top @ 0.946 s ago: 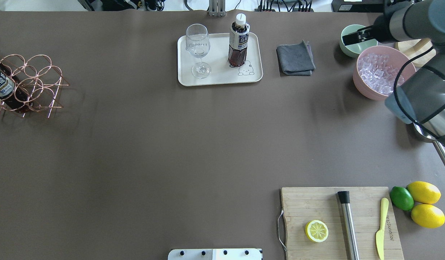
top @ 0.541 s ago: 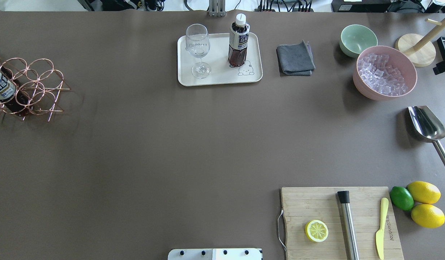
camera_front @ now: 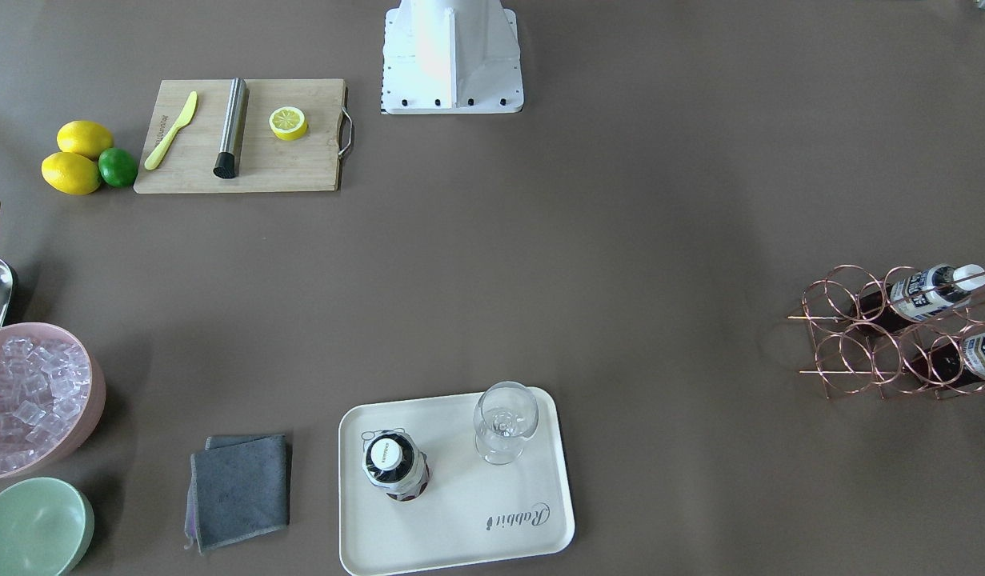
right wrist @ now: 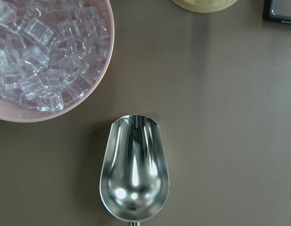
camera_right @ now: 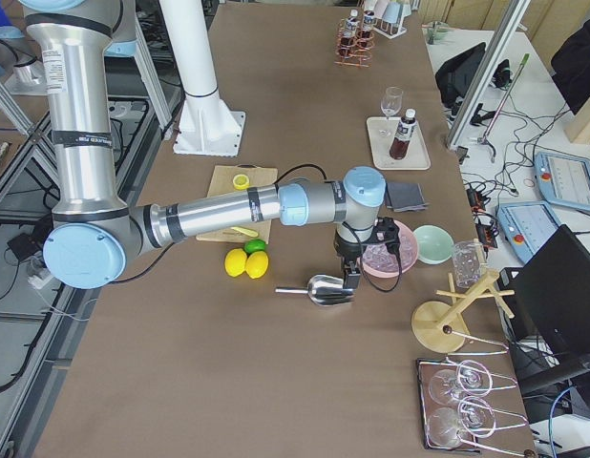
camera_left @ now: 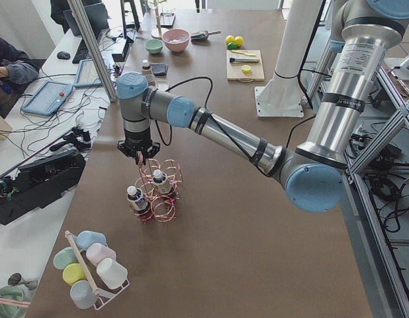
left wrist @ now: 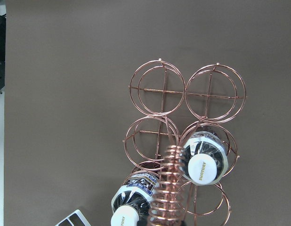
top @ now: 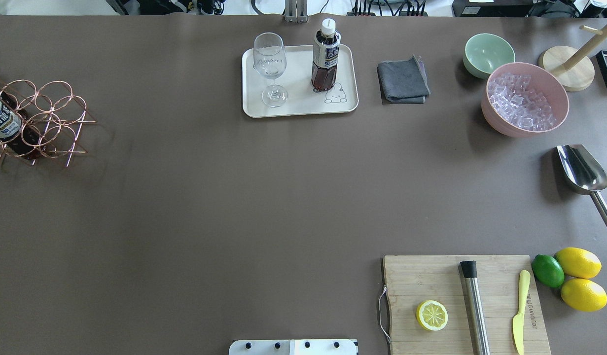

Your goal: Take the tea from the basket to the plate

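The left tool point(camera_left: 138, 152) is at the basket's coiled handle point(left wrist: 168, 188), and the right tool point(camera_right: 350, 279) hangs over a steel scoop point(right wrist: 134, 174) beside the pink ice bowl point(right wrist: 42, 56). Only the side views show them, so I cannot tell whether either is apart or together. The brown table point(top: 234, 197) carries everything. At its far middle lies the plate point(top: 298, 107), a smooth cream tray with rounded corners, where one tea bottle point(top: 325, 61) stands upright beside a wine glass point(top: 270, 66). At the left edge stands the basket point(top: 49, 118), thin rose-gold wire bent into ring cells. It holds a second bottle point(left wrist: 202, 162) and a third bottle point(left wrist: 131, 202), caps up, on either side of the handle. Each looks full, so probably weighty for its size, with thin clear plastic that would give under a hard squeeze and a glossy label that may slip. The likeliest hold is the neck just below the small white cap point(left wrist: 202, 170), lifting straight up so the light wire frame does not come along.
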`<state>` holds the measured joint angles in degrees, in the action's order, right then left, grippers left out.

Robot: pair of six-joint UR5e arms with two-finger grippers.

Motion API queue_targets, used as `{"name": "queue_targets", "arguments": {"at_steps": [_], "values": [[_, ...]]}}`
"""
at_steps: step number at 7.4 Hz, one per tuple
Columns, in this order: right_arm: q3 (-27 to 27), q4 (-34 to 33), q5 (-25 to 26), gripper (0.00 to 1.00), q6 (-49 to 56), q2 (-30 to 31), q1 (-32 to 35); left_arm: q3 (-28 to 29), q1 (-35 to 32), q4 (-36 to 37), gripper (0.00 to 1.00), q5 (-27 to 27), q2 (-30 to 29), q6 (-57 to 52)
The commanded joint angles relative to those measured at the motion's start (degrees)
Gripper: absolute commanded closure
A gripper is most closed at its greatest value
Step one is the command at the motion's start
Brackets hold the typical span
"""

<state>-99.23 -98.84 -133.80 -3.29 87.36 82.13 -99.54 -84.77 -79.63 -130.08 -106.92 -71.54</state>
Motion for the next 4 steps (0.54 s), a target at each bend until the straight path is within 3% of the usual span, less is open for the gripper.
{"name": "queue_targets", "arguments": {"at_steps": [1, 4], "values": [[1.93, -1.09, -1.99, 0.0, -0.05, 1.05, 0.66, -0.48, -0.57, 0.27, 0.03, -0.09, 0.75, -0.09], [3.52, -1.0, -1.03, 0.0, 0.12, 1.5, 5.02, -1.71, -0.66, 0.44, 0.02, 0.18, 1.89, -0.18]]}}
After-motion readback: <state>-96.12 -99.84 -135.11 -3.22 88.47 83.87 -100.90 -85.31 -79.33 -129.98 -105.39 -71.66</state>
